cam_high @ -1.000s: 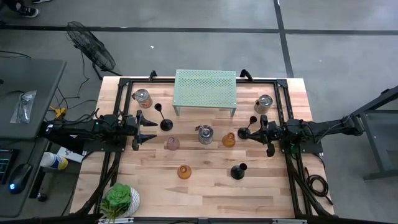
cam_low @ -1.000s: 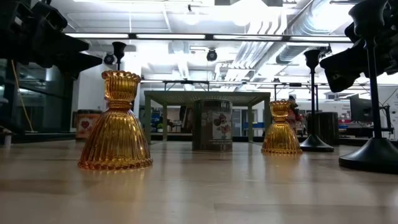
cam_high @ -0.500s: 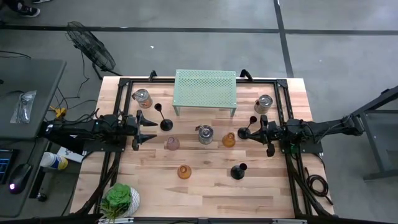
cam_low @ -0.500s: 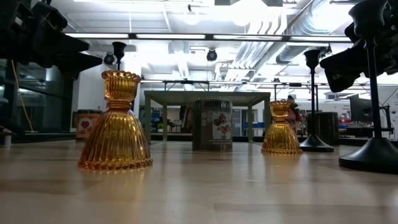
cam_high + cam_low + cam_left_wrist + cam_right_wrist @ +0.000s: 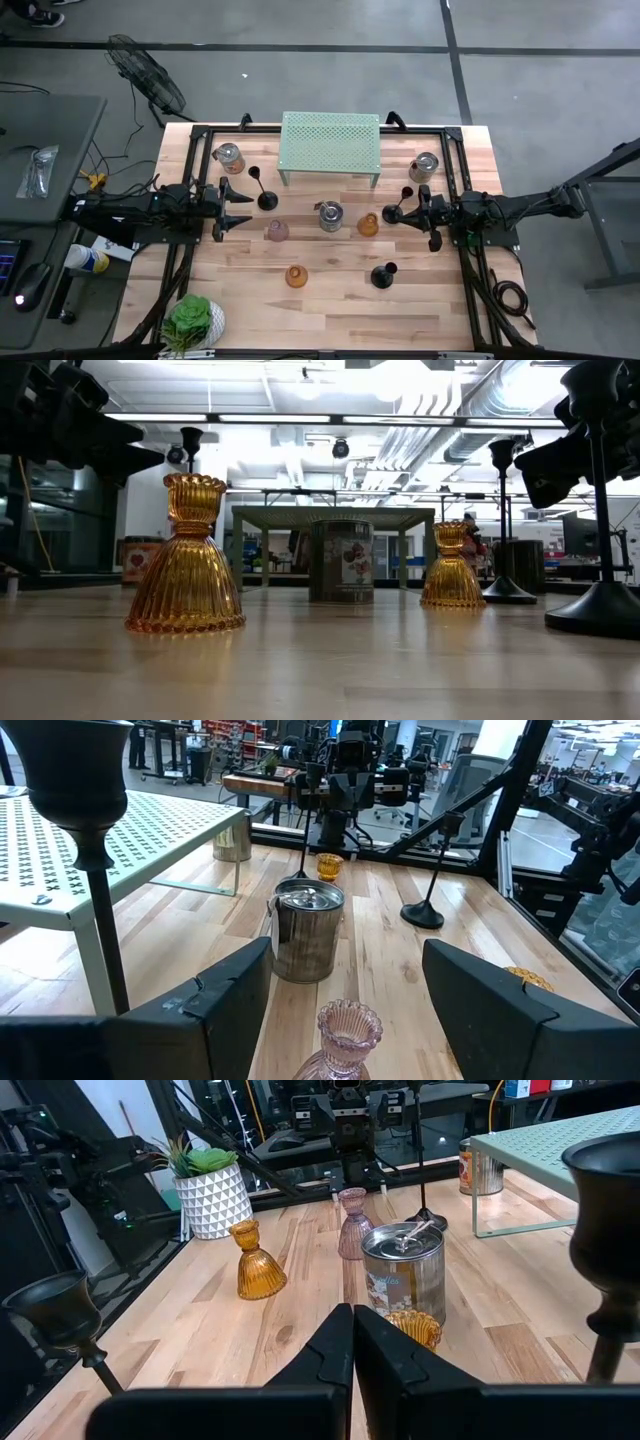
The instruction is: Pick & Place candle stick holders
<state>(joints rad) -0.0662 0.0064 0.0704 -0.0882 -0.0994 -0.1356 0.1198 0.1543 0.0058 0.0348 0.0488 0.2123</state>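
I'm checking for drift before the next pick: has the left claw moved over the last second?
No. In the high view the left claw sits at the same spot beside the pink glass holder, just below the black holder, as in the earlier pictures.

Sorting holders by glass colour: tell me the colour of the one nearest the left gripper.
Pink, clearest in left wrist view.

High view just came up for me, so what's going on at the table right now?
Neither arm holds anything. The left gripper is open at the table's left side, facing the pink holder. The right gripper is shut at the right side, just beside one amber holder. The other amber holder, three black holders and three tins stand loose on the table.
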